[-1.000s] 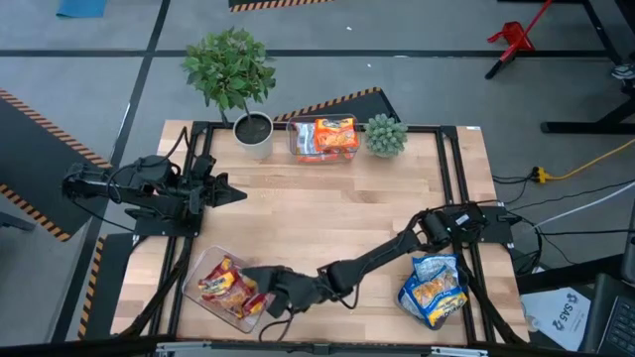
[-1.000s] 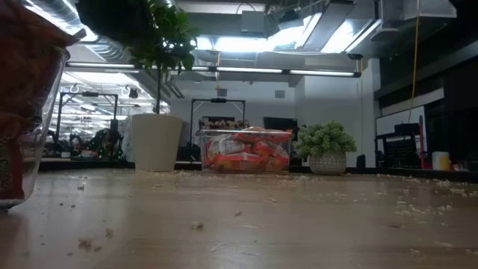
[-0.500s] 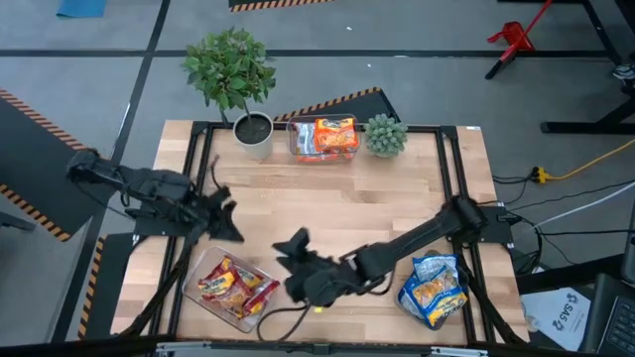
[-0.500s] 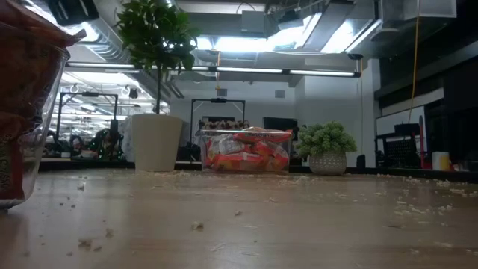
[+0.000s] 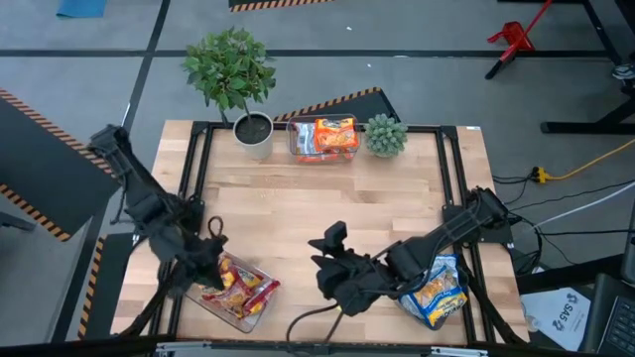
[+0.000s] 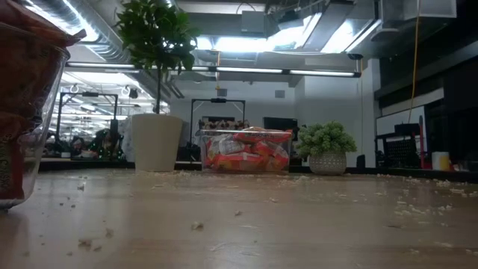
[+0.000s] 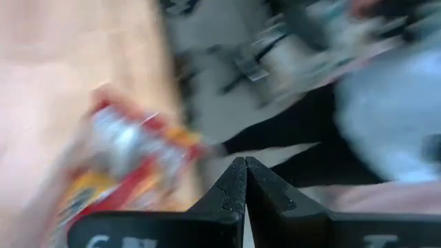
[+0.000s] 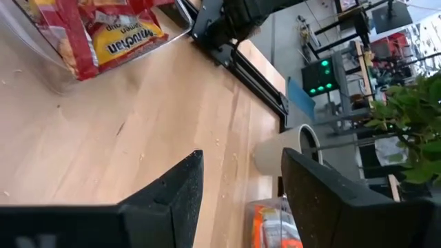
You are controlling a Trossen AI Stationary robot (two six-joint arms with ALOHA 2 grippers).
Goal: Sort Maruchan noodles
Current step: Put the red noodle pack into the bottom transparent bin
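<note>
Over the table [image 5: 298, 213] front, my open, empty right tool [image 5: 332, 260] hangs between tubs; left tool [image 5: 203, 260], closed, hovers by red noodles [image 5: 233, 286]; next, fetch from the red pile.

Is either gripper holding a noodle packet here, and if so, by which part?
Nothing is held. The right gripper is open with only bare table between its fingers; the left gripper is shut with nothing between its fingers, beside the red packets.

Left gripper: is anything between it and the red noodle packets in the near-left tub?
Nothing visible. In the high view the left gripper, fingers shut, hangs right at the tub edge beside the red noodle packets. The right gripper, open, is off to the side over bare wood, not in the path.
</note>
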